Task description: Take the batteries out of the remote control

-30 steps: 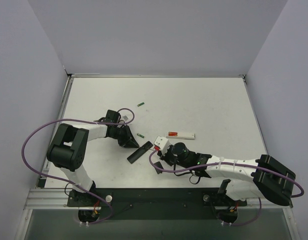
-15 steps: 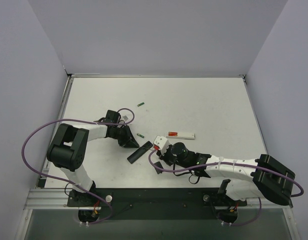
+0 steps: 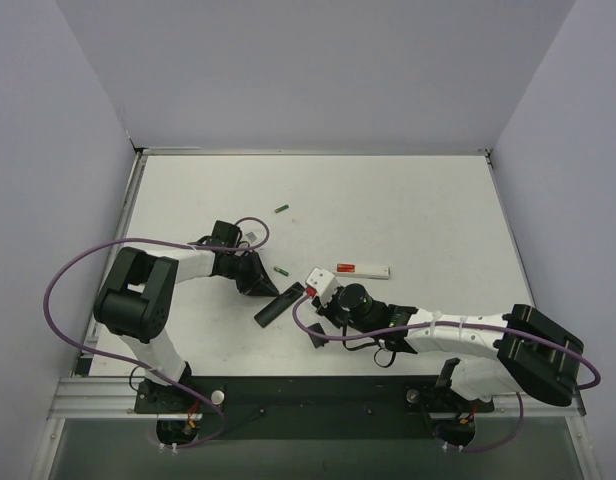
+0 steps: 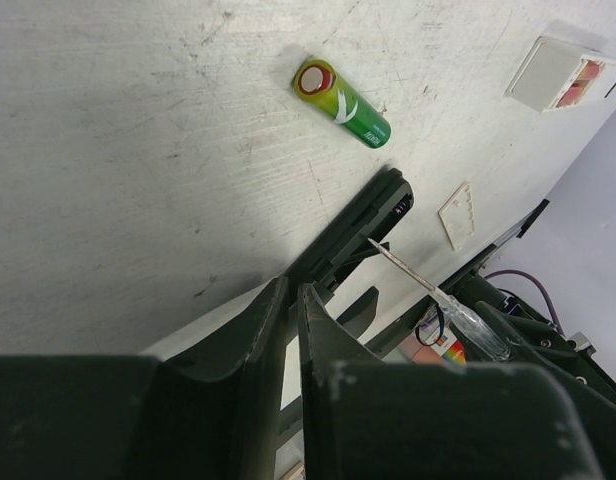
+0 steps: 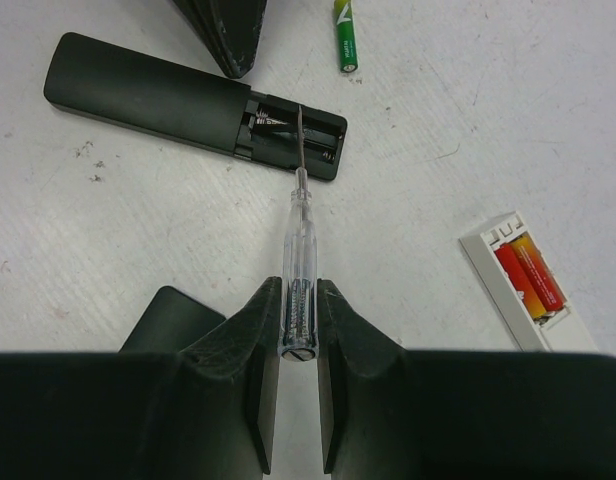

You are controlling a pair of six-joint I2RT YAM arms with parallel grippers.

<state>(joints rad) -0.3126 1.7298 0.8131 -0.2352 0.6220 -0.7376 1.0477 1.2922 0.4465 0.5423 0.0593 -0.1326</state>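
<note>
Gripping a clear screwdriver (image 5: 298,215) in the right pincer (image 5: 296,295), blade pointing straight ahead into the open slot (image 5: 323,148) of the remote control (image 5: 138,90), itself lying crosswise on the worktop (image 5: 468,120); setting the left pincer (image 4: 293,290), nearly closed and empty, at the remote control's far edge; with one of the batteries (image 5: 344,35) lying just beyond the slot end.

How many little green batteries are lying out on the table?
2. One green battery lies alone, farthest from the arms; the second green battery lies beside the black remote, whose open slot looks empty.

On the white table (image 3: 408,200) lie the remote control (image 3: 279,303), two batteries (image 3: 282,272) and a white stick (image 3: 361,269).
</note>
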